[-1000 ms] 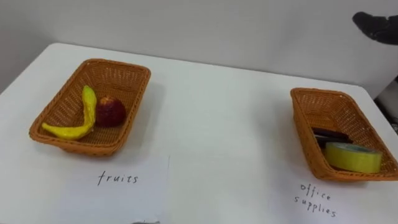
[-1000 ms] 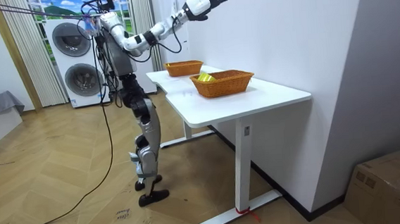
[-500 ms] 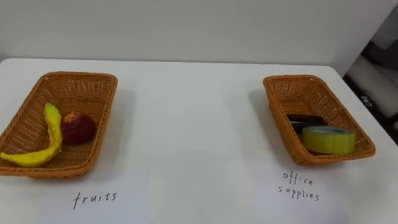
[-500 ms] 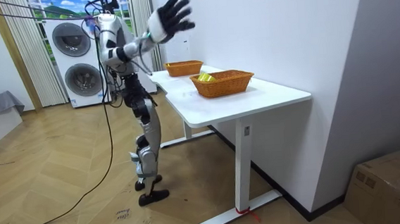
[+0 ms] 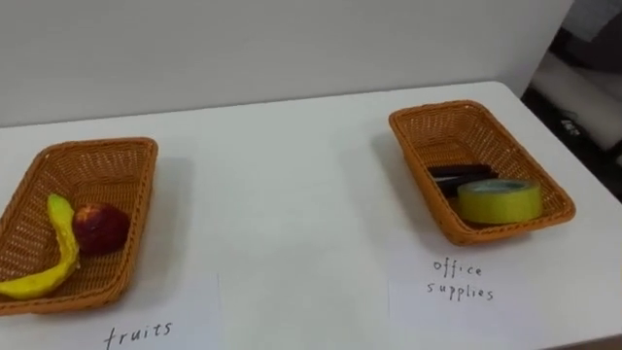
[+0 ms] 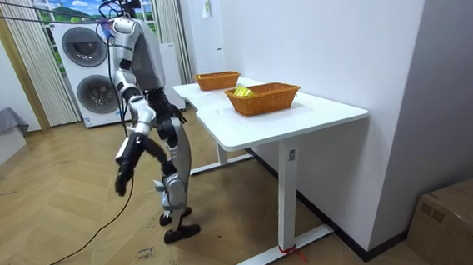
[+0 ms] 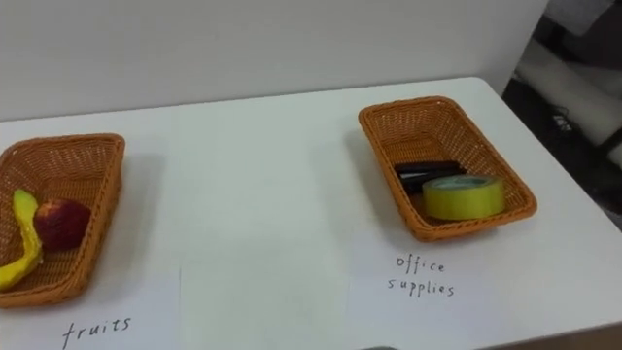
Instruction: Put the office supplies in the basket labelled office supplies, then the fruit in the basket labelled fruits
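Two wicker baskets sit well apart on a white table (image 5: 292,194), one toward each end. Left basket (image 5: 107,173): a yellow banana (image 5: 60,258) lies curved along its left side and a dark red apple (image 5: 99,227) sits just beside it, touching or nearly so. Right basket (image 5: 447,126): a roll of yellow tape (image 5: 499,200) lies on its side at the near end, with a flat dark item (image 5: 462,172) just behind it, too dark to make out further. A sheet of paper with a handwritten label (image 5: 146,326) lies on the table in front of the left basket, and a second one (image 5: 457,287) lies in front of the right basket. Nothing lies loose between the baskets; all fruit and supplies seen are inside them. In the room view the robot stands upright at the long left side of the table, with stacked washing machines (image 6: 90,72) behind it. Its right arm hangs down on the side nearer the camera, bent a little at the elbow, forearm slanting toward the room view's left, away from the table. Right hand (image 6: 122,184) is low beside the legs, clear of the table and holding nothing visible; it is open.
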You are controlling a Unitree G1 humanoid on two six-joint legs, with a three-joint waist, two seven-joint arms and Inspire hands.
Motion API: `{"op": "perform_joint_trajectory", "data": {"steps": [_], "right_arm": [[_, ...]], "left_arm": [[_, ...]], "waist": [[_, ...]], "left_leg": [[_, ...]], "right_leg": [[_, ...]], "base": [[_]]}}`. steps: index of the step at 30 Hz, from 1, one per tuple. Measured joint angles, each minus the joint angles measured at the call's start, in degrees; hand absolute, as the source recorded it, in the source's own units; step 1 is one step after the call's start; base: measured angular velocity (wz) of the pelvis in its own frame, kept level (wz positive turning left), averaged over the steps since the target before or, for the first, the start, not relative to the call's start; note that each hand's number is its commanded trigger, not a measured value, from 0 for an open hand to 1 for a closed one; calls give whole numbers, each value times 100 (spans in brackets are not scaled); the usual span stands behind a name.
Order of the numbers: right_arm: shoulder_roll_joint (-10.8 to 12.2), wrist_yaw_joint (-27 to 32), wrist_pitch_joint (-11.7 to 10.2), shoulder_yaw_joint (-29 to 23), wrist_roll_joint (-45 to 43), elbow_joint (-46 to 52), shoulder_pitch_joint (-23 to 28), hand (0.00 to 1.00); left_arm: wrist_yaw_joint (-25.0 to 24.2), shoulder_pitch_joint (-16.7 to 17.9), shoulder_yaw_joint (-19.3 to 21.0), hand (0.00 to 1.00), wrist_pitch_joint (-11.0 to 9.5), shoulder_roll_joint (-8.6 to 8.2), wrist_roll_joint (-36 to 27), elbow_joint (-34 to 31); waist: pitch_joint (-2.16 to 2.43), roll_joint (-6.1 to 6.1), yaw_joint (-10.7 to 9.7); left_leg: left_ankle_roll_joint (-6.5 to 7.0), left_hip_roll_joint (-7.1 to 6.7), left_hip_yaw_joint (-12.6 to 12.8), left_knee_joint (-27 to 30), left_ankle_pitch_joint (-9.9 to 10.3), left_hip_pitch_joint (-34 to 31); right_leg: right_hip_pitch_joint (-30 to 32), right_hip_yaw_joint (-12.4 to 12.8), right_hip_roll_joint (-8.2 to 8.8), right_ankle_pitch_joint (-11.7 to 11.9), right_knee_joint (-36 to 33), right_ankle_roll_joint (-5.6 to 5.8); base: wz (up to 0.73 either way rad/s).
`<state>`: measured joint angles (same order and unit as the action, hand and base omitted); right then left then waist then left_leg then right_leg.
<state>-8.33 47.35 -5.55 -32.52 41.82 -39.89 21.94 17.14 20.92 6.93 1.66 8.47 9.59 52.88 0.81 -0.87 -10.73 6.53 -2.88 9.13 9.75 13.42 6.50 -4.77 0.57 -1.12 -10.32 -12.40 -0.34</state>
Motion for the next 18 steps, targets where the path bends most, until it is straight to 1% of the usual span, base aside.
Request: {"op": "perform_joint_trajectory", "data": {"steps": [1, 3, 4, 6, 7, 9, 10, 11, 12, 13, 14, 15, 16, 18], "right_arm": [[1, 1, 0, 8, 40, -119, 4, 0], [6, -100, 5, 100, 116, -812, -46, 0], [11, -173, 9, 105, 156, -985, -41, 0], [18, -593, 43, 244, 386, -1648, -72, 0], [25, -756, 78, 283, 410, -1809, -60, 0], [41, -1512, 306, 482, 253, -2372, -146, 0], [38, -1901, 447, 754, -48, -2604, -183, 0], [36, -2108, 497, 939, -245, -2701, -180, 0], [20, -2476, 606, 1322, -734, -2867, -206, 0], [4, -2646, 670, 1491, -1016, -2953, -249, 0], [-22, -2954, 781, 1762, -1621, -3058, -393, 0], [-50, -3213, 829, 1940, -2099, -3168, -536, 0], [-62, -3305, 849, 2029, -2295, -3182, -620, 0], [-76, -3583, 930, 2248, -3014, -3173, -911, 0]], "left_arm": [[-14, 7, -1, 0, 0, -11, -15, 1], [-70, 16, 4, 0, 2, -13, -79, 8], [-111, 33, 4, 0, 2, -14, -94, 8], [-262, 39, 2, 0, 14, -20, -41, 53], [-292, 44, 14, 0, 29, -27, -19, 90], [-445, 56, 189, 0, 95, -82, 155, 233], [-487, 85, 219, 0, 127, -81, 251, 250], [-503, 79, 225, 0, 155, -77, 251, 256], [-512, 18, 232, 0, 213, -76, 257, 290], [-512, 3, 229, 0, 225, -75, 257, 342], [-513, -35, 203, 0, 273, -74, 252, 436], [-526, -116, 111, 0, 329, -68, 251, 496], [-537, -142, 58, 0, 340, -66, 248, 503], [-553, -259, -102, 0, 366, -58, 249, 511]], "waist": [[-19, 19, -3], [-23, -79, 2], [-26, -91, 0], [-25, -112, 32], [-24, -108, 32], [-22, -89, 48], [-23, -90, 87], [-24, -87, 151], [-27, -82, 264], [-29, -75, 333], [-32, -61, 398], [-44, -36, 451], [-51, -21, 470], [-73, 26, 494]], "left_leg": [[-12, 1, 2, 6, 6, -6], [-49, -1, -8, 26, 15, -6], [-55, 1, -19, 36, 18, -13], [-57, 12, -53, 110, 31, -67], [-58, 12, -63, 112, 31, -68], [-64, 11, -95, 115, 28, -58], [-68, 15, -98, 110, 30, -55], [-71, 20, -87, 104, 32, -45], [-76, 26, -64, 83, 36, -10], [-78, 32, -43, 71, 37, 10], [-78, 34, -41, 74, 41, 12], [-73, 32, -49, 80, 46, 3], [-70, 31, -60, 86, 48, -2], [-58, 19, -148, 129, 66, 5]], "right_leg": [[15, 9, 4, -10, -27, -4], [6, 2, 12, -61, -29, -47], [6, -15, 12, -67, -28, -53], [13, -54, 10, -92, -29, -73], [8, -55, 7, -96, -22, -75], [-19, -126, 9, -114, -5, -86], [-20, -148, 11, -122, 0, -92], [-20, -147, 8, -124, 0, -95], [-29, -122, 0, -125, -1, -97], [-35, -108, -3, -125, -3, -97], [-39, -110, -4, -124, -3, -97], [-42, -127, -1, -121, 2, -96], [-44, -155, 0, -120, 1, -94], [-121, -299, 4, -118, 50, -90]], "base": [[-7], [0], [8], [8], [7], [8], [0], [-6], [-11], [-10], [-5], [0], [11], [23]]}}
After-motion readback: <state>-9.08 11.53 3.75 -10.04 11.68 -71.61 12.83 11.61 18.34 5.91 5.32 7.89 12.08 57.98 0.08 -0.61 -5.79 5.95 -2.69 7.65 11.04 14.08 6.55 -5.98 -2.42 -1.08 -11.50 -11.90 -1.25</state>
